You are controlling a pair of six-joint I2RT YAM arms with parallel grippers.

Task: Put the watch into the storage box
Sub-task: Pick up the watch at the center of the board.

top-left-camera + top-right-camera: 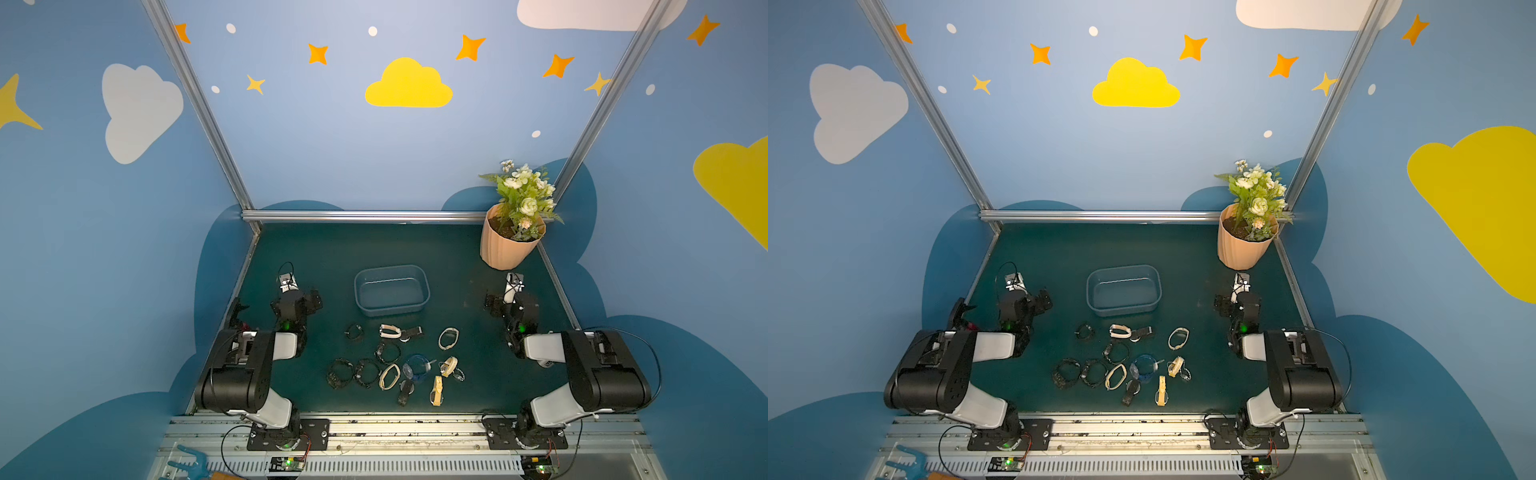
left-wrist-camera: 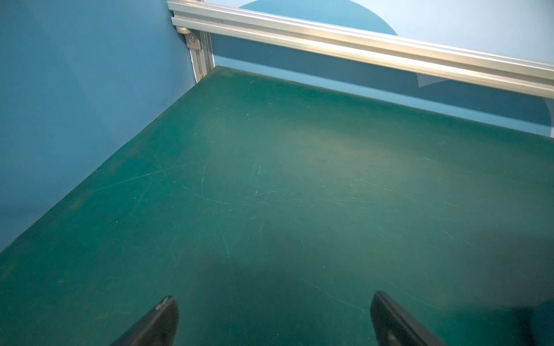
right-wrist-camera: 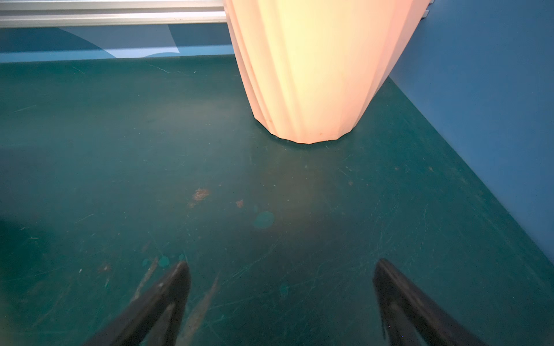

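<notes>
Beyond the watches (image 1: 436, 390) on the table (image 1: 316, 257) sat the storage box (image 1: 392, 309); left gripper (image 2: 271, 299) and right gripper (image 3: 281, 266) stood spread.

storage box (image 1: 392, 311) unobstructed, watches (image 1: 389, 376) seemingly crowded

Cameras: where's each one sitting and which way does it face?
Both top views: high above the arms' bases, looking down and forward at the table, storage box, watches and flower pot; left arm and right arm show.
Left wrist: low over the table, facing the back left corner; tips of the open left pincer show.
Right wrist: low, facing the flower pot; tips of the open right pincer show.
Shared: flower pot, in top and right wrist views.
</notes>
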